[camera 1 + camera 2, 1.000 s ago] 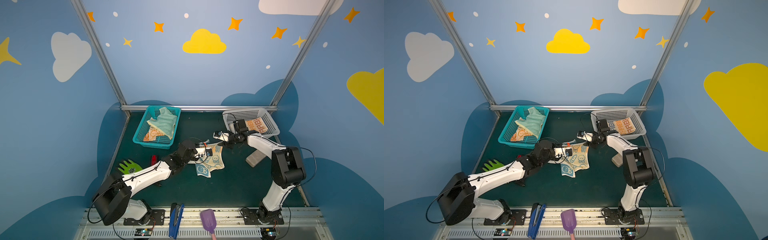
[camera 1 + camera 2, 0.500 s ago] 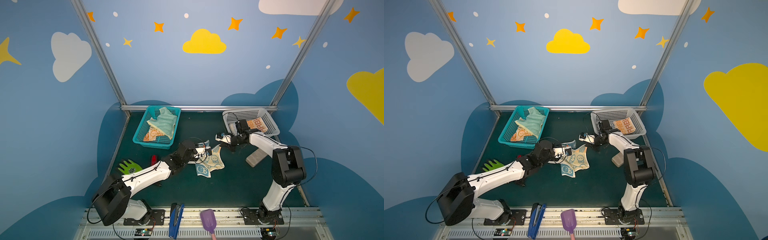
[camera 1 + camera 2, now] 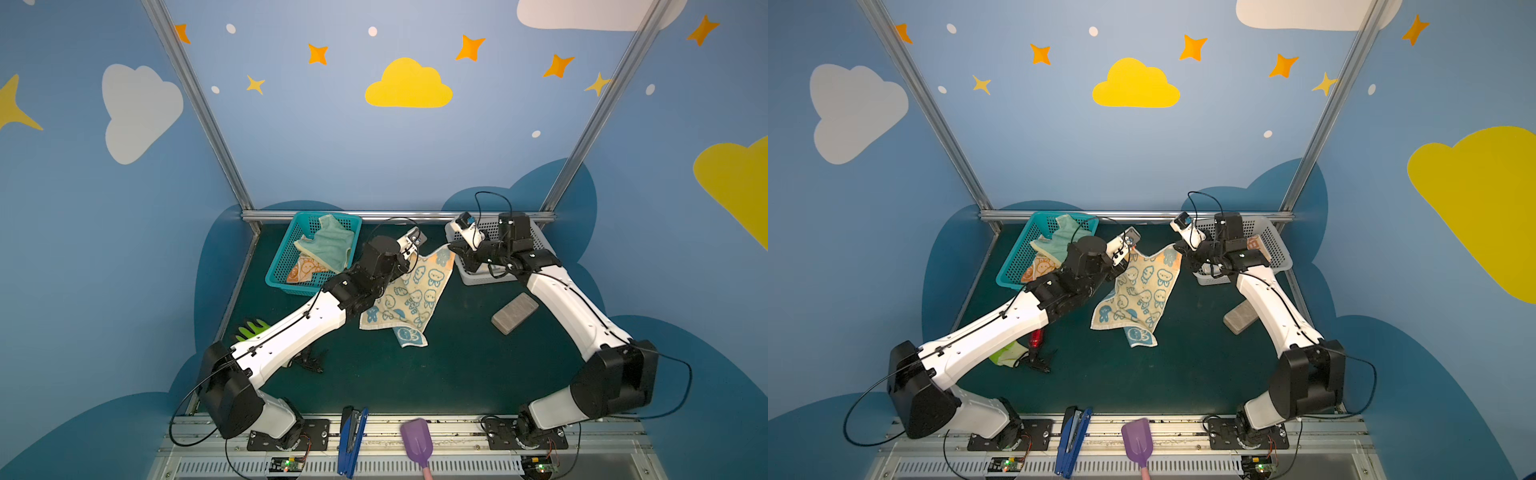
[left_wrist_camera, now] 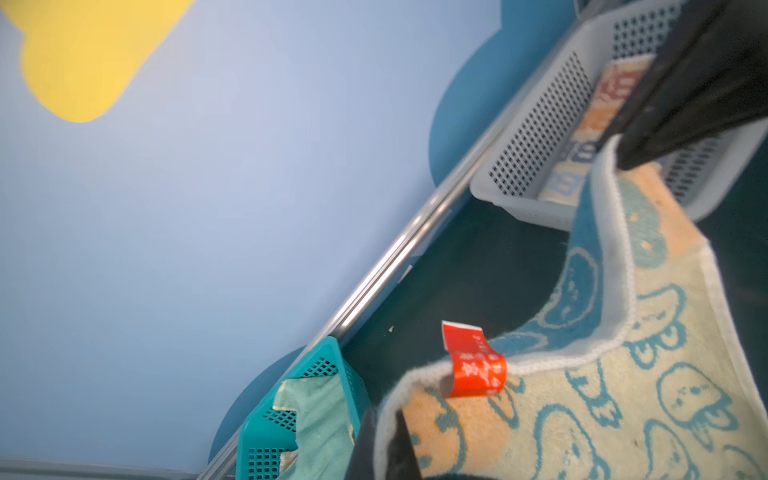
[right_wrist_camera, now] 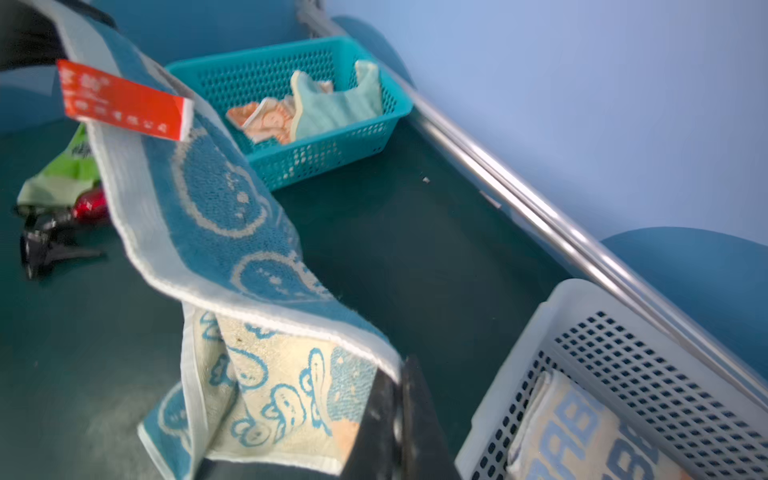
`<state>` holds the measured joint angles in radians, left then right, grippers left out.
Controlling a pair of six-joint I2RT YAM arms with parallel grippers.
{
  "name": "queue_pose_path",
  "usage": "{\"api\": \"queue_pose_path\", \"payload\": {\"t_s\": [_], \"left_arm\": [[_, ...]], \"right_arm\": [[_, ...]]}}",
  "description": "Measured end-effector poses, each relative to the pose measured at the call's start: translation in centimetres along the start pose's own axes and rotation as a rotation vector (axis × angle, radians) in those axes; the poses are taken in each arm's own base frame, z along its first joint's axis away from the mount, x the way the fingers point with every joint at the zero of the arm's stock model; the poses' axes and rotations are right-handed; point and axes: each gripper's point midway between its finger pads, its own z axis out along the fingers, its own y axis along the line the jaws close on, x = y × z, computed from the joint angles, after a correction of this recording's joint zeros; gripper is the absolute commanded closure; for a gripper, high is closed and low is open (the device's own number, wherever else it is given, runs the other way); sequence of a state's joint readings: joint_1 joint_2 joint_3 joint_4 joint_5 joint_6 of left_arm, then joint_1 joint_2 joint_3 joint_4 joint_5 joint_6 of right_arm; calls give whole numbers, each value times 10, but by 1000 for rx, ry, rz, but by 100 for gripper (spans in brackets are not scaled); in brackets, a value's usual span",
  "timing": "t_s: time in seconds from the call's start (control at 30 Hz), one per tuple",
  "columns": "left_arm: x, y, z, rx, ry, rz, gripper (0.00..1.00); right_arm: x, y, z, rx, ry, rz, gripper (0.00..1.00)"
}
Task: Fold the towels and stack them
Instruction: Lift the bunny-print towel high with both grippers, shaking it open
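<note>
Near edge, 6 o'clock: blue stapler (image 3: 351,440) and purple scoop (image 3: 417,440) on the front rail. 8 o'clock: green glove (image 3: 251,330), partly under the left arm. 3 o'clock: grey block (image 3: 514,312) flat on the mat, clear of everything.

Centre, toward 12: rabbit towel (image 3: 409,297) strung between both arms. Left gripper (image 3: 417,254) is pinched tight on one top corner, right gripper (image 3: 451,249) is clamped on the other. Top edge sags between them, red tag (image 4: 473,365) on it. Lower end drapes to the mat, blue side folded up.

11 o'clock: teal basket (image 3: 278,274) holds the mint towel (image 3: 332,247) on top of the orange towel (image 3: 303,270), both crumpled. 1 o'clock: white basket (image 3: 478,276) holds the lettered towel (image 5: 582,436), lying flat.
</note>
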<state>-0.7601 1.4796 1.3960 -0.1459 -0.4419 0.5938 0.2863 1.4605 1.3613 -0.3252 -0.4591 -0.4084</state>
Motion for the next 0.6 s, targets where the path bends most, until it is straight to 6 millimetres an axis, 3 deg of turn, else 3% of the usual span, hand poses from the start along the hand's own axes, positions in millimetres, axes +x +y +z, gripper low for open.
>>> {"api": "queue_pose_path", "payload": {"t_s": [0.13, 0.27, 0.43, 0.6], "left_arm": [[-22, 23, -13, -35, -1, -94, 96], [-34, 26, -35, -12, -19, -135, 96], [-40, 20, -81, 73, -39, -158, 96], [-48, 34, -130, 130, -108, -222, 96]], "right_arm": [[-41, -8, -41, 128, -107, 24, 100], [-68, -1, -74, 168, -185, 14, 100], [-84, 22, -104, 150, -236, -12, 100], [-100, 60, -138, 97, -298, -75, 100]]}}
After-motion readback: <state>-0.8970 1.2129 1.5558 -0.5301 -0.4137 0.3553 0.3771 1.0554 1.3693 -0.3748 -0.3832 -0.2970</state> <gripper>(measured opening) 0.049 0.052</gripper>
